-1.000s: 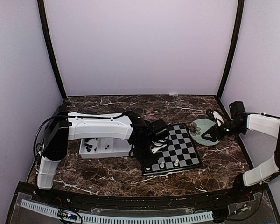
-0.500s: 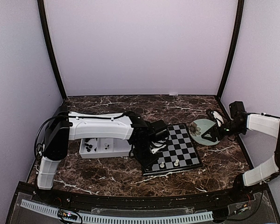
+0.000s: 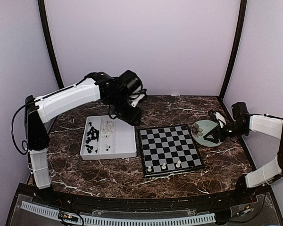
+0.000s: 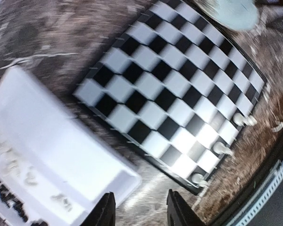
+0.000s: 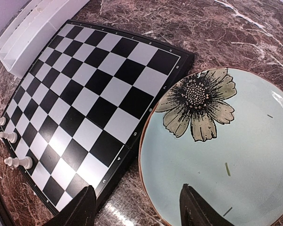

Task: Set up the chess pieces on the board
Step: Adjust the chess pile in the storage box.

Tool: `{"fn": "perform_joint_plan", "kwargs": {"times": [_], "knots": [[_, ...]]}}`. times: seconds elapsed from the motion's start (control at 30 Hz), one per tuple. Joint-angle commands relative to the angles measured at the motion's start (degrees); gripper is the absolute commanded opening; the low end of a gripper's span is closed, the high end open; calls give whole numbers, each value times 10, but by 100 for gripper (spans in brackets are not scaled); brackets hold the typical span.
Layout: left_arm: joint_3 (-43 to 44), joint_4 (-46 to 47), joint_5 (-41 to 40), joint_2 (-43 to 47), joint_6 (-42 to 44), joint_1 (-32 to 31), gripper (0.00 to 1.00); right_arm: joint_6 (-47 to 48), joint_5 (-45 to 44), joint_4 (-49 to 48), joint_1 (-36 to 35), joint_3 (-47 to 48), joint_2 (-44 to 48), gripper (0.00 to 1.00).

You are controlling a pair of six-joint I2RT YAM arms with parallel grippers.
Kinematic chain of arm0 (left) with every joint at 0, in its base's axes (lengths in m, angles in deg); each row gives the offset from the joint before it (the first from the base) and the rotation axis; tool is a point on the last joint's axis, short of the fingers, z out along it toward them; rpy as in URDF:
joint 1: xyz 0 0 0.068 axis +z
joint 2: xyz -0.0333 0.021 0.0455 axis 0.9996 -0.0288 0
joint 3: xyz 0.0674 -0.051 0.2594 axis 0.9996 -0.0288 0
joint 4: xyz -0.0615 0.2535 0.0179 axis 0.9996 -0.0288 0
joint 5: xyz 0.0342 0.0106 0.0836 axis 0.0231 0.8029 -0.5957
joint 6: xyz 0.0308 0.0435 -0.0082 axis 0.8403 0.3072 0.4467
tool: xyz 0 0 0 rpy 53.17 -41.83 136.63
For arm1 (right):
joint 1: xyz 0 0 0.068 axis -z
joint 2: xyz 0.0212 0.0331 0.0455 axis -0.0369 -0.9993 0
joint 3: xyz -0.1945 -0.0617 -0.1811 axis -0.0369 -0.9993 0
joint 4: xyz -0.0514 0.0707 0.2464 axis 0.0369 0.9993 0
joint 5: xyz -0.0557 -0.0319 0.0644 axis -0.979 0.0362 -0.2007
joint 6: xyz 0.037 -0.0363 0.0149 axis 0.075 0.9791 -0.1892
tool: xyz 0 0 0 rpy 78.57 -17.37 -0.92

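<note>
Marble table (image 3: 108, 174), black-and-silver board (image 3: 170, 141), three white pieces (image 3: 163, 166)

You see one board (image 3: 170, 148) bearing three white pieces (image 3: 163, 166). You also have one tray (image 3: 125, 141) and one plate (image 3: 200, 129).

Left wrist view blurred; tray (image 3: 125, 139) pieces (image 3: 90, 137) too small to ID.

FREE: board (image 3: 172, 141) far and middle rows, open from above | BLOCKED: three white chess pieces (image 3: 163, 166) along its near row; tray (image 3: 125, 147) just left; plate (image 3: 198, 128) by far-right corner, right gripper (image 5: 137, 207) low over it; left gripper (image 4: 140, 209) high above tray's near-right corner
</note>
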Motion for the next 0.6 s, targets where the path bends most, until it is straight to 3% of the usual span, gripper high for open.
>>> {"fn": "perform_joint_plan", "kwargs": {"times": [0.0,0.23,0.57], "knots": [[-43,-15,-98,59,-64,99,38,5,2,0,1,2,-5,62],[-110,27,-113,39,-58,201,27,5,-2,0,1,2,-9,62],[-98,31,-115,-37,-76,238,28,5,-8,-1,1,2,-7,62]]}}
